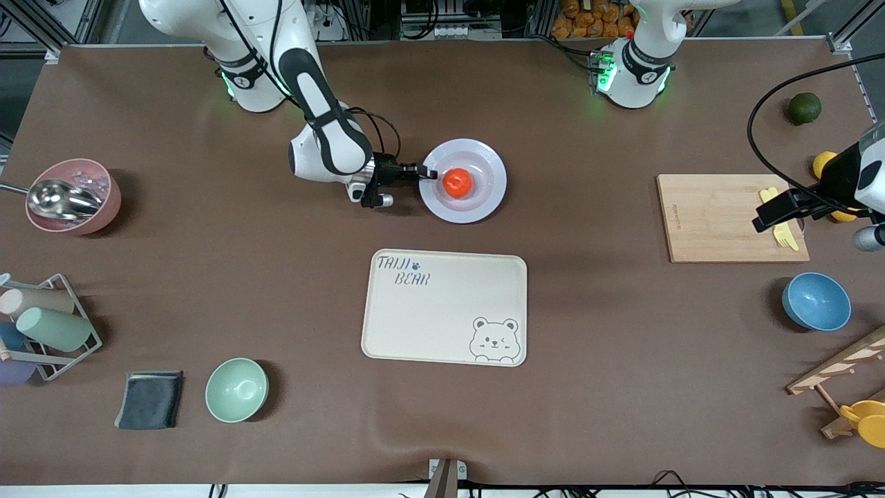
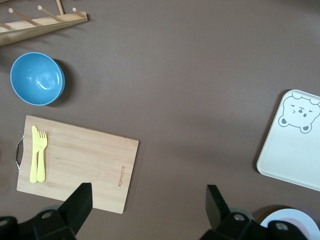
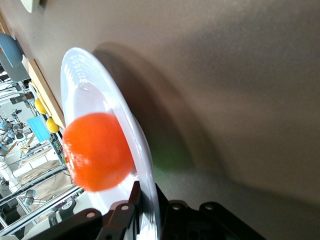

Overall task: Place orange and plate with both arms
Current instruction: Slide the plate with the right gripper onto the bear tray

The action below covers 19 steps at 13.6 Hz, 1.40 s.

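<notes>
The orange (image 1: 458, 182) lies in the middle of the lavender-white plate (image 1: 484, 204), which sits farther from the front camera than the cream bear tray. My right gripper (image 1: 427, 172) is shut on the plate's rim at the side toward the right arm's end. In the right wrist view the rim (image 3: 142, 150) runs between the fingers (image 3: 134, 196), with the orange (image 3: 97, 150) just past them. My left gripper (image 1: 778, 211) is open and empty above the wooden cutting board (image 1: 719, 218); in the left wrist view (image 2: 147, 210) the jaws stand wide apart.
The cream bear tray (image 1: 442, 311) lies at mid-table. A yellow fork and knife (image 2: 38, 152) rest on the board. A blue bowl (image 1: 816, 301), lemons and a dark green fruit (image 1: 805, 108) are at the left arm's end. A pink bowl (image 1: 72, 197), mint bowl (image 1: 236, 390), cloth and cup rack are at the right arm's end.
</notes>
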Motion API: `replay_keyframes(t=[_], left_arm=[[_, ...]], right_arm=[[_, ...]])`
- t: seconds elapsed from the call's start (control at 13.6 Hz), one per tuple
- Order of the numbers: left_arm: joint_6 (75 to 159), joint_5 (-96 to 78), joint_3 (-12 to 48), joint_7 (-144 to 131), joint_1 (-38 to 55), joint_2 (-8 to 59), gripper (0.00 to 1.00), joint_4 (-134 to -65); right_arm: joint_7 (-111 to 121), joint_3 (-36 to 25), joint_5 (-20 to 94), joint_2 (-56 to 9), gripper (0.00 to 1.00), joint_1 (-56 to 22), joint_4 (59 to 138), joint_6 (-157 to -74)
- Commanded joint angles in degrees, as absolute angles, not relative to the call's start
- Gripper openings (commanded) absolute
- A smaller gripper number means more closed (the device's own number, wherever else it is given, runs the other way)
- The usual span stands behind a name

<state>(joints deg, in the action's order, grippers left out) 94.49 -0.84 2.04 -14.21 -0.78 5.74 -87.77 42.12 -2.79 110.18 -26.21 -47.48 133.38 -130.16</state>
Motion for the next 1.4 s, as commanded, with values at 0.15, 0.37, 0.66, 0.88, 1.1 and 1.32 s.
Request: replay_keyframes(t=[0.15, 0.37, 0.66, 0.88, 1.1, 1.32], left_arm=[[94.4, -2.1, 1.8, -13.0, -1.0, 5.2, 1.00, -88.6], [94.9, -2.1, 1.8, -13.0, -1.0, 5.4, 1.00, -88.7], [94.8, -2.1, 1.8, -13.0, -1.0, 5.4, 1.00, -89.2], [95.1, -2.1, 1.8, -13.1, -1.0, 5.4, 1.00, -89.2], [95.4, -2.1, 1.8, -13.1, -1.0, 5.7, 1.00, -89.2], [95.4, -2.1, 1.8, -13.1, -1.0, 5.8, 1.00, -89.2]], right_arm=[[42.3, -3.2, 111.9, -22.1, 0.00, -46.1, 132.5, -130.6], [42.5, -3.3, 111.4, -21.5, 0.00, -44.0, 128.8, -130.9], [42.3, -3.4, 106.7, -24.1, 0.00, -41.5, 120.3, -133.8], [39.8, -3.3, 100.0, -27.5, 0.00, -37.9, 114.4, -134.3], [30.4, -3.3, 91.2, -30.1, 0.00, -35.8, 108.7, -133.9], [22.4, -3.3, 86.0, -33.8, 0.00, -33.7, 102.8, -132.7]])
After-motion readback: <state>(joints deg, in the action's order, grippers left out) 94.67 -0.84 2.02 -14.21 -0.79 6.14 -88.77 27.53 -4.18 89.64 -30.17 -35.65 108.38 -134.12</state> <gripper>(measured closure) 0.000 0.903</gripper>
